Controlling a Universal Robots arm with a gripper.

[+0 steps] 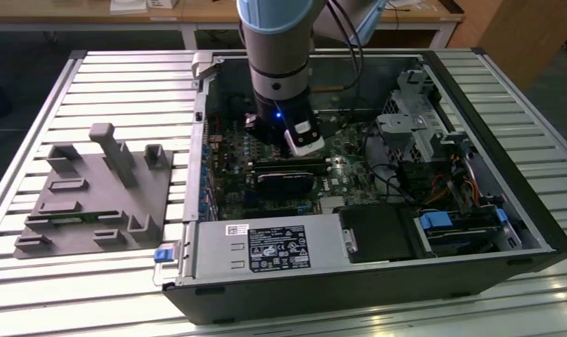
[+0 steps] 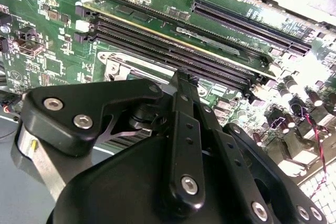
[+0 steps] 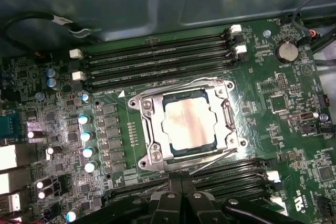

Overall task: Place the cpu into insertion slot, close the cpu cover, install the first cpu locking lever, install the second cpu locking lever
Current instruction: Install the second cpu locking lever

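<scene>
While the arm is reaching down into the open computer case (image 1: 536, 232), the gripper (image 3: 181, 195) is hovering over the motherboard (image 3: 273, 98), just beside the socket's near edge. Its fingers (image 2: 184, 129) are sitting pressed together, holding nothing. In the first wrist view, the memory slots (image 3: 157, 61) are running along the socket's far side; the cpu (image 3: 188, 123) is lying flat in the insertion slot (image 3: 152, 153), and the cpu cover (image 3: 227, 114) is framing it, apparently lowered. Thin locking levers (image 3: 210, 162) are slanting along the socket's edges, seemingly unlatched. Judged risk: a finger pressing off-centre could be slipping from the thin wire lever, scraping neighbouring components.
</scene>
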